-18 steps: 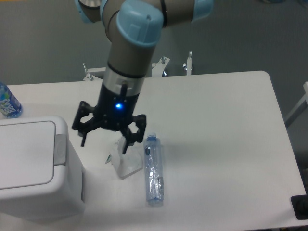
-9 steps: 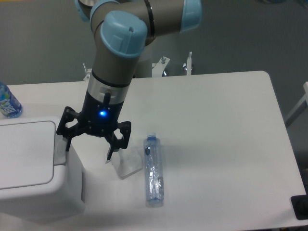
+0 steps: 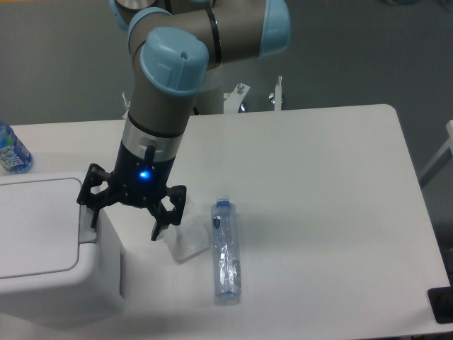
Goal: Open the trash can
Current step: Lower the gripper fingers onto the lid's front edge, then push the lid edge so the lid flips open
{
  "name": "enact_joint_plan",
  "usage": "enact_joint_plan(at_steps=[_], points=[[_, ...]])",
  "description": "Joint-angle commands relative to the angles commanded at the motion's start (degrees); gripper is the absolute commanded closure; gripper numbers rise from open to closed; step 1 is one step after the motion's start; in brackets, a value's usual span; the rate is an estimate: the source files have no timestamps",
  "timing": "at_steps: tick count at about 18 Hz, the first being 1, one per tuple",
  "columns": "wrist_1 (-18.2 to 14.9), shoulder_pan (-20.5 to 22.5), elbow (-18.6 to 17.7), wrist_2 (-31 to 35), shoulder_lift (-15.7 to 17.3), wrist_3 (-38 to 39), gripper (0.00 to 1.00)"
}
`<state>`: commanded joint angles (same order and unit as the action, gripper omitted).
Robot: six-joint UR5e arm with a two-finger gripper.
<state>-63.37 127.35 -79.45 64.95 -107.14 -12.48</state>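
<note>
So the trash can (image 3: 49, 248) sits at the bench's (image 3: 318, 184) 8 o'clock corner, lid shut flat. The gripper (image 3: 124, 222) hangs right over its grey tab (image 3: 87, 227), jaws spread wide, holding nothing. A clear bottle (image 3: 226, 251) lies at 3 o'clock from the can, beside a clear wrapper (image 3: 186, 241).

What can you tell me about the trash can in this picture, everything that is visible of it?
The trash can is a large boxy white bin, plastic by its look, with rounded corners, at the table's left front corner, cut off by the frame. Its flat rectangular lid lies closed. A grey push tab sits at the lid's right edge, and one finger of the open gripper reaches it.
</note>
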Motion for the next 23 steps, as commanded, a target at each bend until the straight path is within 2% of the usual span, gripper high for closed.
enact_joint_plan(at_steps=[14, 17, 20, 23], points=[[0.1, -0.1, 0.5, 0.0, -0.4, 0.1, 0.0], [0.1, 0.0, 3.2, 0.1, -0.3, -0.8, 0.0], [0.1, 1.7, 7.9, 0.5, -0.3, -1.6, 0.0], [-0.3, 5.0, 8.4, 0.9, 0.6, -9.5, 0.0]])
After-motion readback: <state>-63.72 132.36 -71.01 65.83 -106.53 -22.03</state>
